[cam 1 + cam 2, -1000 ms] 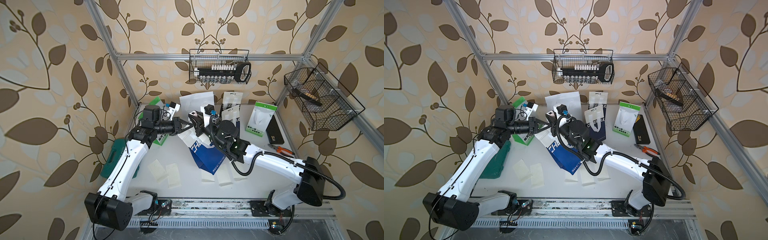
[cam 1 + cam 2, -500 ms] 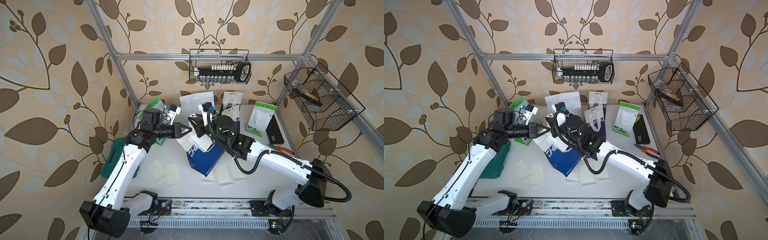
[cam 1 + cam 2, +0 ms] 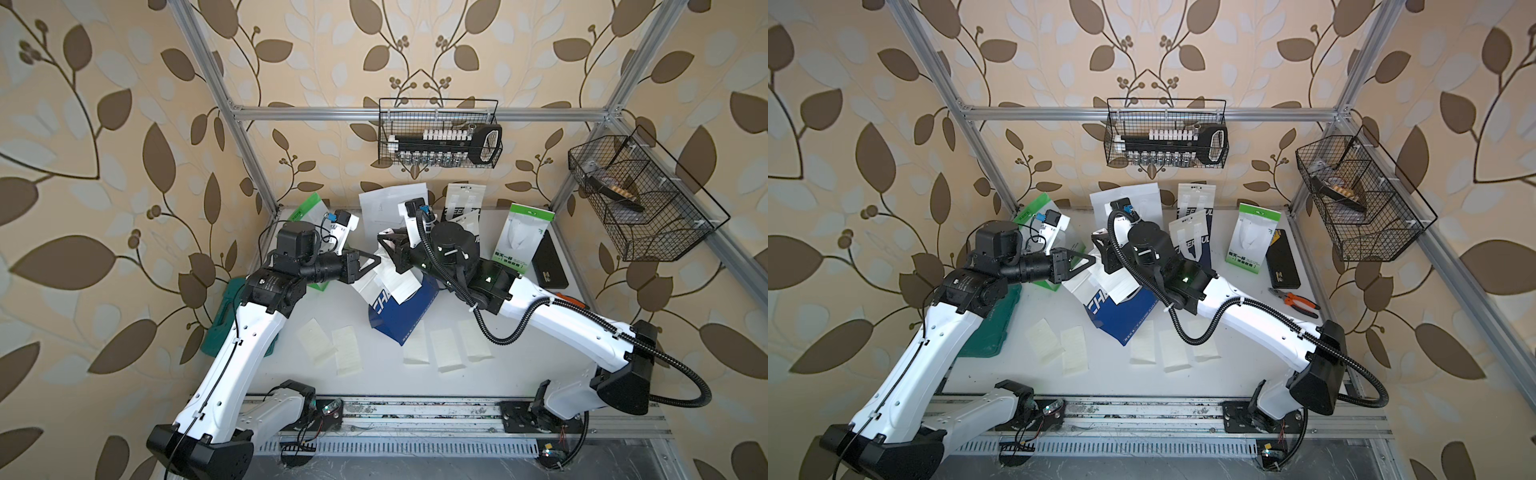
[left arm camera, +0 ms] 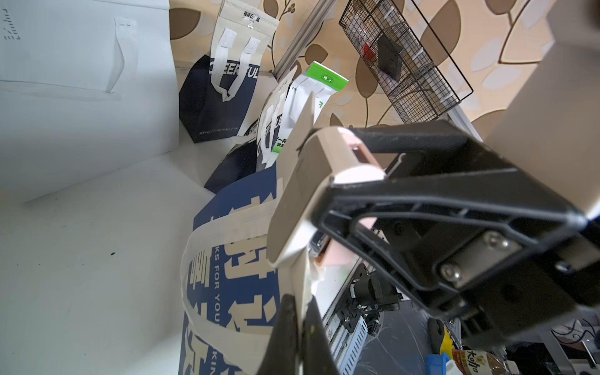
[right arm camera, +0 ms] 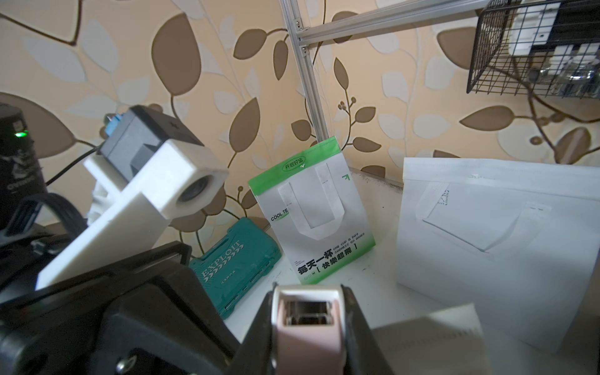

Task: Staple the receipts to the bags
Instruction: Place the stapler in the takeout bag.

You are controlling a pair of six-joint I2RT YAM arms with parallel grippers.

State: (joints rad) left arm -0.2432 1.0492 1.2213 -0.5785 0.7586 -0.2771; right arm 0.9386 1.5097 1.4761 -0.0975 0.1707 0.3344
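Note:
A blue-and-white bag (image 3: 409,311) (image 3: 1121,316) stands tilted in mid-table, with a cream receipt (image 3: 401,284) (image 3: 1121,286) against its upper part. My left gripper (image 3: 376,261) (image 4: 297,311) is shut on the bag's (image 4: 227,259) cream top edge. From the other side, my right gripper (image 3: 386,243) (image 5: 308,311) is shut on a pink-and-white stapler (image 5: 308,337) (image 4: 311,181), whose mouth straddles that same edge. Several loose receipts (image 3: 347,351) (image 3: 1173,349) lie flat near the front.
More bags stand along the back: a white one (image 3: 392,208), a navy one (image 3: 463,203) and green-and-white ones (image 3: 521,237) (image 3: 309,208). A teal tool case (image 3: 226,307) lies left. A black box (image 3: 550,259) and pliers (image 3: 1293,299) lie right. Wire baskets (image 3: 438,137) (image 3: 640,203) hang on the walls.
My right gripper has hardly moved, with the stapler still at the bag's top edge. The left arm has shifted slightly left and to the front with the bag, which has tilted a little.

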